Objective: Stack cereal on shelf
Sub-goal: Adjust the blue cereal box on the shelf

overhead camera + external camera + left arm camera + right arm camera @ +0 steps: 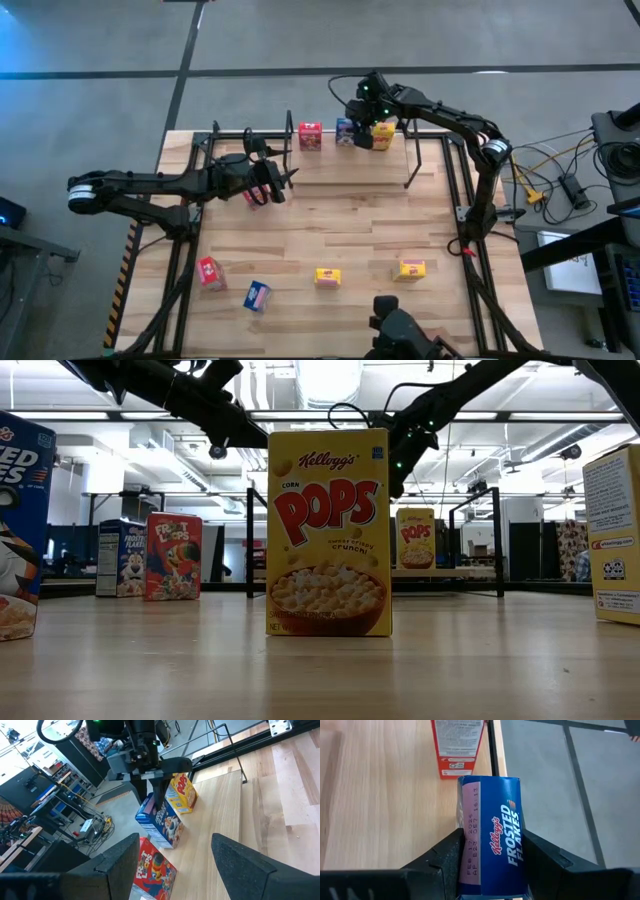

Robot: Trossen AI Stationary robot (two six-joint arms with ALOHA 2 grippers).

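The cereal boxes are small cardboard cartons, and I judge them light, stiff along their edges but easy to dent across the broad printed faces, and smooth enough to slip if pinched weakly. The safest hold looks to be across the two narrow sides, near the top, with only modest squeeze.

That is how the right gripper point(490, 870) has the blue box point(492, 837): its fingers press the box's sides in the right wrist view, the "Frosted Flakes" panel facing the camera. The box stands at the back edge of the shelf point(345, 165), between the red box point(310, 136) toward the shelf's left end and the yellow box point(382, 135) just beside it on the right. The right wrist view shows the red box upright, close to the board's back rim.

The left gripper point(268, 182) hovers over the front left part of the shelf, jaws spread and empty; something red point(251, 198) shows under it, too hidden to tell more.

Four boxes wait near the desk's front edge: a red one point(209, 272) toward the front left corner, a blue one point(257, 295) beside it, then two yellow ones point(328, 277) and point(411, 268) toward the middle and right. The low view shows the nearest yellow box upright, with a bowl of puffs printed under red lettering.
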